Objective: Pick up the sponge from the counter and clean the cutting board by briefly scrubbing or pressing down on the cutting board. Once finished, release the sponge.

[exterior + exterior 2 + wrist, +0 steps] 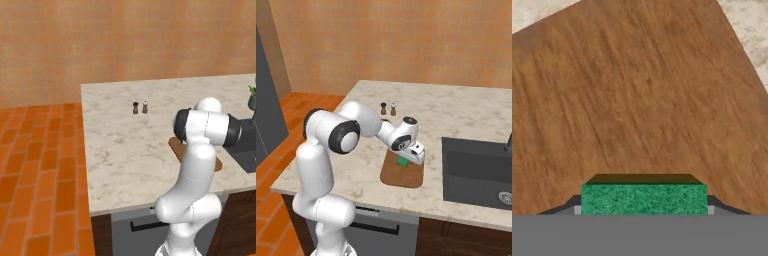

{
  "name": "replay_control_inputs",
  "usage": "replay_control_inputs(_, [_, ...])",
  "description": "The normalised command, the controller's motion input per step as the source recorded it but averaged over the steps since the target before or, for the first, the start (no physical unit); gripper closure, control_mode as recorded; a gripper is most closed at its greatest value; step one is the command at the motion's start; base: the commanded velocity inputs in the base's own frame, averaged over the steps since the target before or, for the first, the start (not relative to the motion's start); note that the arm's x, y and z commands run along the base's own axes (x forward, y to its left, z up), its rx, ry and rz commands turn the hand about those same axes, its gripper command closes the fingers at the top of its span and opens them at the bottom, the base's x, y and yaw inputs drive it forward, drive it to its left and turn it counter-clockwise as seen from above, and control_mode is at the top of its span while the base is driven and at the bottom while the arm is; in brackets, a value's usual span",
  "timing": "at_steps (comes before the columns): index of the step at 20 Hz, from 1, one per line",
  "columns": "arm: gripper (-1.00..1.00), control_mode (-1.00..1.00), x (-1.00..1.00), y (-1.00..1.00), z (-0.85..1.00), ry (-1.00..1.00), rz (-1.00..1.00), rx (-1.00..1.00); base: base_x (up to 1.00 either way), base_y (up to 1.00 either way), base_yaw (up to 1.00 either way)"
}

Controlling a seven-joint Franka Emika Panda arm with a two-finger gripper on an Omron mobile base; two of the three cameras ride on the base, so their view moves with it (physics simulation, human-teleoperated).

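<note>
1. nearest the hand camera, the sponge [644,199] sits clamped between the two dark fingertips [572,204], one at each end of the green block; the gripper [408,161] is closed on it, so the pick-up looks done.
2. just past the sponge, the cutting board [637,100] spreads under the hand. the dark strip at the sponge's far edge is its own shaded side; whether it is pressing cannot be told.
3. in the right base view the arm reaches over the board [401,175] with the green block showing under the hand, above the board's middle part.
4. judgement: the scrubbing or pressing step is the one in hand. left to do: finish the press, then open the fingers and let the sponge go.
5. farther off, the counter [466,112] carries two small shakers [388,108] behind the board, well apart from the hand, and the dark sink [476,167] lies beside the board.
</note>
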Motion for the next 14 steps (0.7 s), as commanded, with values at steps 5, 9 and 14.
replay_control_inputs(5, [1.00,-1.00,0.37,0.00,-0.50,-0.05,0.00,0.00,0.00,0.00,0.00])
replay_control_inputs(9, [1.00,-1.00,-0.15,0.12,-0.40,-0.05,0.00,0.00,0.00,0.00,0.00])
replay_control_inputs(14, [1.00,-1.00,-0.40,0.88,0.16,-0.01,0.02,0.00,0.00,0.00,0.00])
